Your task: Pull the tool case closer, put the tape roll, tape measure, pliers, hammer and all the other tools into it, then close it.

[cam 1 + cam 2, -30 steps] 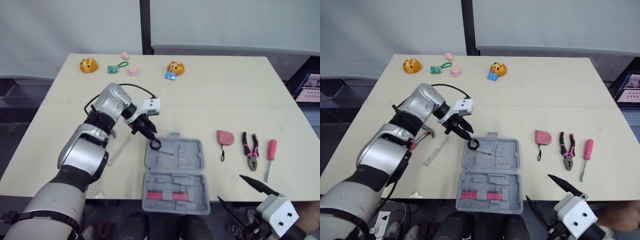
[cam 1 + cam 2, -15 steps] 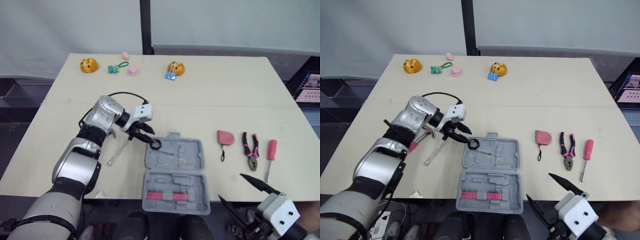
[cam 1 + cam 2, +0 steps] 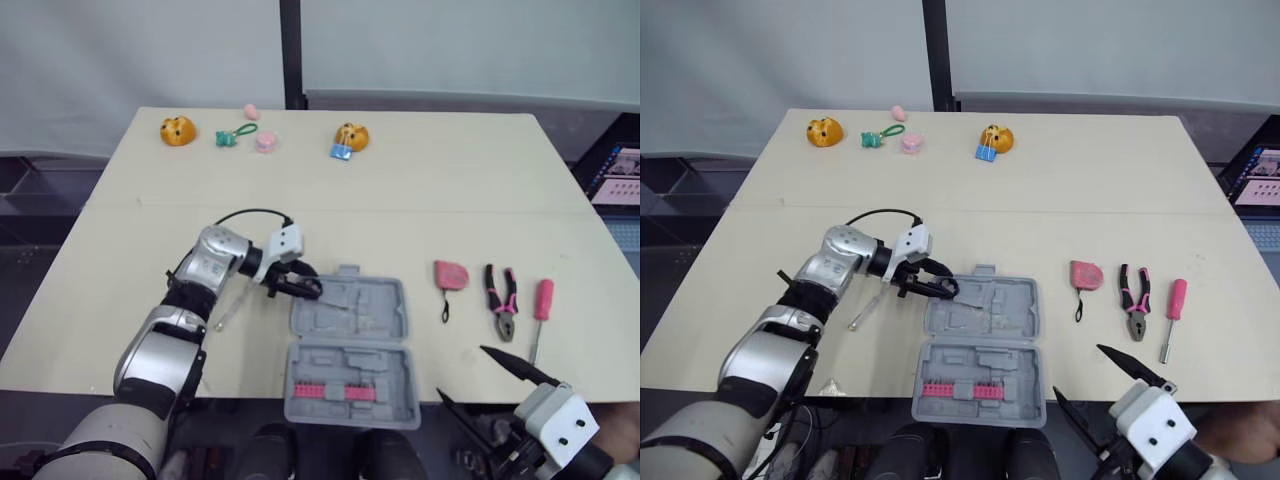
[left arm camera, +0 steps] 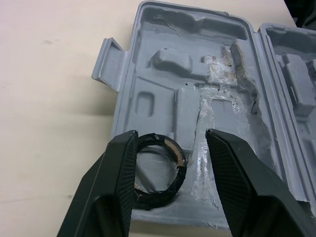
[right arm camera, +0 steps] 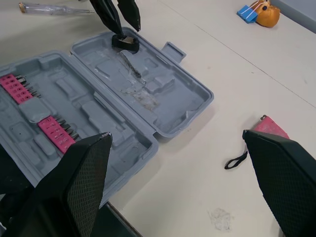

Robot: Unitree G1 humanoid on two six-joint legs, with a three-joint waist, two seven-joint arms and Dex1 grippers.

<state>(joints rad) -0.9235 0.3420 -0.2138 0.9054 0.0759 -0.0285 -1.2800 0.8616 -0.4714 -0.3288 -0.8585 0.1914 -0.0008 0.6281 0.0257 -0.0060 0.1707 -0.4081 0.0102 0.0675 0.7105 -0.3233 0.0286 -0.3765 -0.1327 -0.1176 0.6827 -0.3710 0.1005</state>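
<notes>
1. The gray tool case [image 3: 378, 300] lies wide open on the table [image 3: 420, 200], low and center in the head view. Its lower half holds pink bit strips [image 3: 330, 391].
2. The black tape roll [image 4: 159, 198] lies flat in the upper half of the case, tucked into its upper left corner.
3. The left gripper [image 3: 314, 290] reaches in from the left, right at that corner. Its fingers are a bit apart with the roll between them. In the left wrist view the roll is up against one finger [image 4: 116, 173], and there's a clear gap to the other, so it isn't pinched.
4. The right gripper [image 3: 460, 372] hangs at the lower right of the head view, off the table's near edge. Its fingers are spread wide and hold nothing.
5. Right of the case, in a row going right: the pink tape measure [image 3: 450, 275], the pink-and-black pliers [image 3: 502, 300], then a pink-handled screwdriver [image 3: 540, 305]. All are well apart from both grippers.
6. A clear-handled screwdriver [image 3: 235, 305] lies just left of the case, beside the left arm.
7. A few small toys, one an orange one [image 3: 177, 130], are along the table's far edge.
</notes>
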